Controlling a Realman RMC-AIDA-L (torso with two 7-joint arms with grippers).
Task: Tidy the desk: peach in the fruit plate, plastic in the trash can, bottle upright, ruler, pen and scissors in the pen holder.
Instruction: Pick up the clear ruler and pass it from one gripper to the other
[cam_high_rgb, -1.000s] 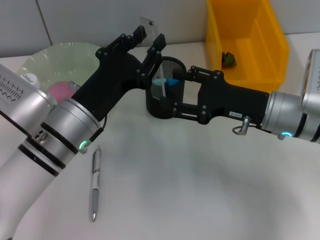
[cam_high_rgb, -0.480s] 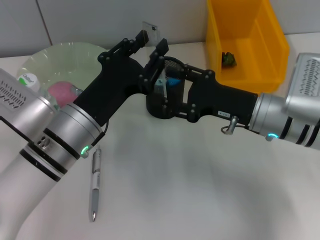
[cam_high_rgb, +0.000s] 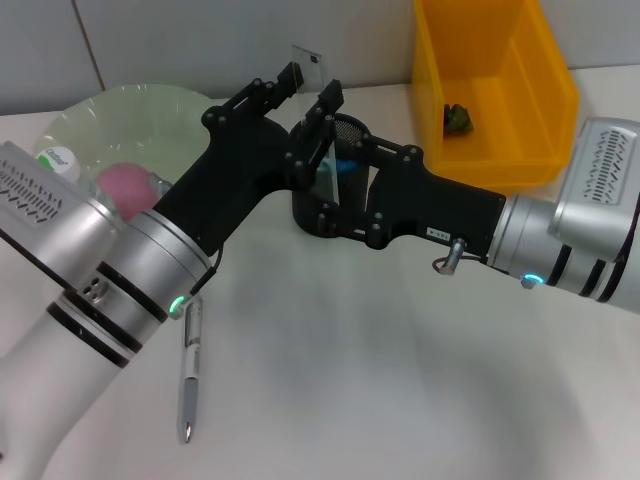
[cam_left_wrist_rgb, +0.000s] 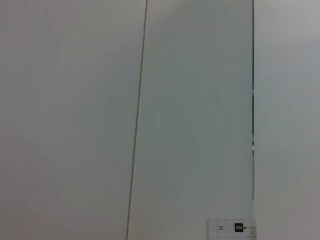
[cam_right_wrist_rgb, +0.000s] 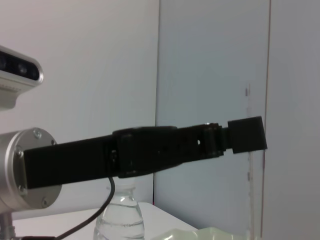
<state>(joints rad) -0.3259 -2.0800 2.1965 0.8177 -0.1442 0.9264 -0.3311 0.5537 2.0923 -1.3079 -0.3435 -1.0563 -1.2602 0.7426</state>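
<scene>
At the far middle of the surface (cam_high_rgb: 400, 380), a black mesh pen holder (cam_high_rgb: 345, 130) stands, with both hands meeting over it. Left hand (cam_high_rgb: 305, 95): clenched on a clear ruler (cam_high_rgb: 308, 57), held near-upright above the holder's mouth, apparently so the right hand can take its lower end; its upper end shows past the fingertips. Ruler: transparent plastic, thin, flat, fine printed markings at one end, seen in the left wrist view (cam_left_wrist_rgb: 232, 228). Right hand (cam_high_rgb: 335, 185): open at the ruler's lower end, seemingly about to take it; not yet gripping. Something blue already sits in the holder. Pen (cam_high_rgb: 190, 365): lying loose on the near left, not yet collected. Peach (cam_high_rgb: 125, 185): in the green fruit plate (cam_high_rgb: 120, 115), far left. Yellow trash can (cam_high_rgb: 495, 80): far right.
</scene>
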